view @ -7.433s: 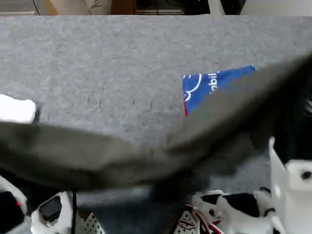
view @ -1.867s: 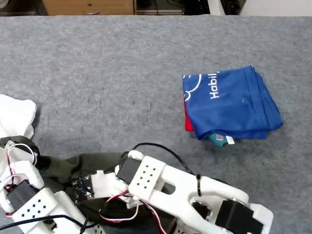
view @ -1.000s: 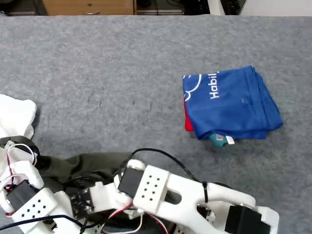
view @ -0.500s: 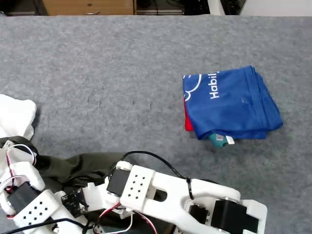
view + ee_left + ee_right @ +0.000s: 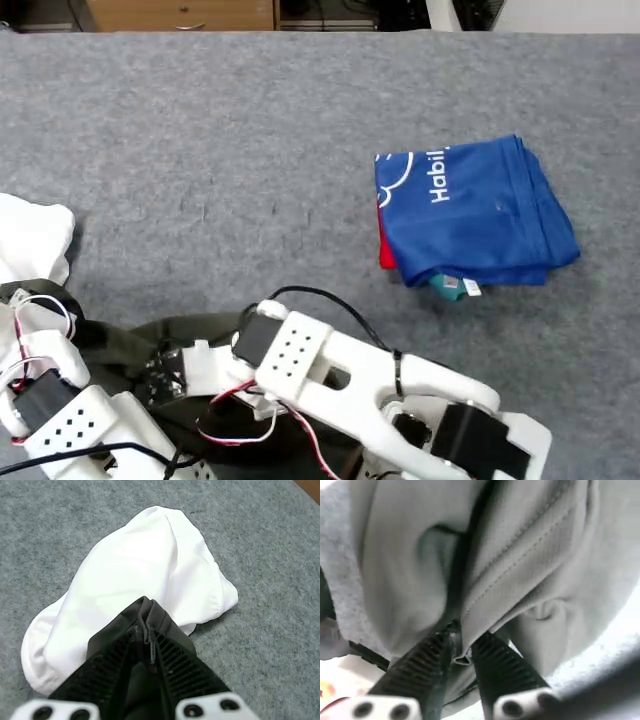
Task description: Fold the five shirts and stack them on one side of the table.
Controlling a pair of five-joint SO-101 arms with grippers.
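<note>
A grey felt cover (image 5: 200, 130) spreads across nearly the whole frame. Along the top edge, at the upper left, stands what looks like a wooden drawer unit (image 5: 180, 14); dark, indistinct shapes (image 5: 340, 12) sit beside it at top centre, and a white panel (image 5: 560, 14) fills the upper right.

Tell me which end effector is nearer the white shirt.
Left. The left end effector is right by the white shirt, shut on the dark olive shirt. The right end effector grips that shirt farther along, away from the white one.
</note>
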